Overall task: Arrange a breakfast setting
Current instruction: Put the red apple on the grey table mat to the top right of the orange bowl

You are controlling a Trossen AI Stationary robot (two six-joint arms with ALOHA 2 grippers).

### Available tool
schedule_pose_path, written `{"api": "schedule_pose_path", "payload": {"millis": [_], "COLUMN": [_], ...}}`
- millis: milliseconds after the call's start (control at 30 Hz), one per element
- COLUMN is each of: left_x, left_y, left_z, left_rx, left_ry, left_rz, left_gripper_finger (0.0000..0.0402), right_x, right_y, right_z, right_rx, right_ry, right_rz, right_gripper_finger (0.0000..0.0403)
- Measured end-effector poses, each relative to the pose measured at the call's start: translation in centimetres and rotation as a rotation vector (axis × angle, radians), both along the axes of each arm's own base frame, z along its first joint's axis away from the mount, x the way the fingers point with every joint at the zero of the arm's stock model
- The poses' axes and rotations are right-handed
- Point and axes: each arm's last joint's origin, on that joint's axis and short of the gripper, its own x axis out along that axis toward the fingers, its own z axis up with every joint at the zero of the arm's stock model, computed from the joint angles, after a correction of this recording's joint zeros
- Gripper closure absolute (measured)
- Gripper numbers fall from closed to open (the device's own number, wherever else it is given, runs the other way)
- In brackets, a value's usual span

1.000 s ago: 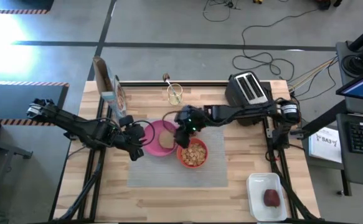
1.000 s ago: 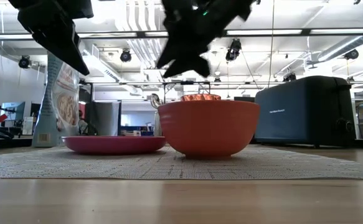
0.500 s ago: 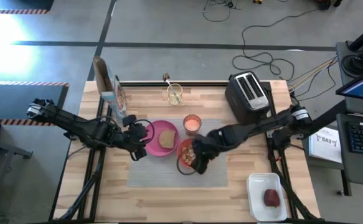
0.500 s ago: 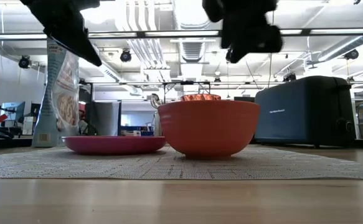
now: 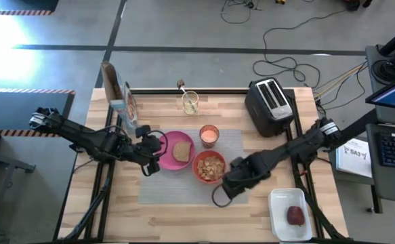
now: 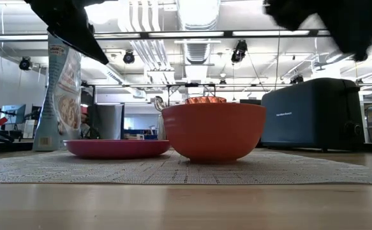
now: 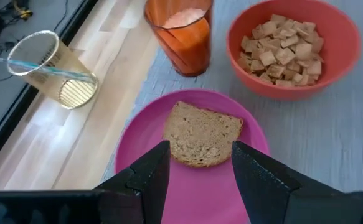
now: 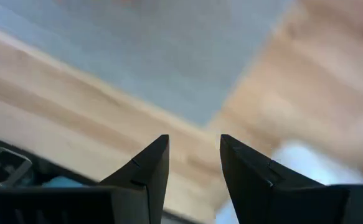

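On the grey woven placemat (image 5: pixel 232 150) most of the setting is down: pink plate (image 5: pixel 164 152) with the toast slice (image 5: pixel 181 152) on it, red-orange bowl (image 5: pixel 210 167) of cereal just beside it, orange cup (image 5: pixel 209 135) behind the bowl. Left to do, I'd say: the dark-red fruit (image 5: pixel 295 215) sits in the white tray (image 5: pixel 278 203) at the counter's near right corner, and the spoon (image 5: pixel 181 87) stands in a clear glass (image 5: pixel 190 102) off the mat at the far edge. Right tool (image 5: pixel 225 186) hangs over the mat's near right corner, fingers apart, empty, arm stretched low toward the tray side. Left tool (image 5: pixel 154 150) hovers at the plate's left rim, fingers parted, holding nothing.
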Motion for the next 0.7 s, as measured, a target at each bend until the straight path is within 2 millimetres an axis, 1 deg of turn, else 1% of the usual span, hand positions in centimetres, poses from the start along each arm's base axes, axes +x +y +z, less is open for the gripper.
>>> {"api": "schedule_pose_path", "payload": {"millis": [67, 200, 267, 333, 433, 700], "left_x": [0.0, 0.0, 0.0, 0.0, 0.0, -0.3], "left_y": [-0.1, -0.2, -0.2, -0.2, -0.3, -0.2], "left_z": [0.0, -0.1, -0.1, -0.1, -0.1, -0.3], "left_rx": [-0.001, 0.002, -0.003, -0.005, -0.021, -0.011], "left_ry": [0.013, 0.035, 0.038, 0.040, 0.051, 0.088], "left_rz": [-0.031, -0.091, -0.100, -0.100, -0.116, -0.119], "left_gripper_finger": [0.0246, 0.0246, 0.0246, 0.0246, 0.0246, 0.0246], "right_x": [-0.7, -1.5, -1.8, -2.3, -3.0, -5.6], "right_y": [0.9, 2.5, 2.9, 3.2, 4.1, 7.5], "right_z": [0.0, 0.0, 0.0, 0.0, 0.0, -0.2], "right_rx": [0.007, 0.006, 0.005, 0.004, 0.024, 0.129], "right_ry": [0.037, 0.045, 0.063, 0.111, 0.167, 0.377], "right_rz": [-0.013, 0.007, -0.034, -0.113, -0.159, -0.237], "right_gripper_finger": [0.0273, 0.0279, 0.0279, 0.0273, 0.0256, 0.0186]}}
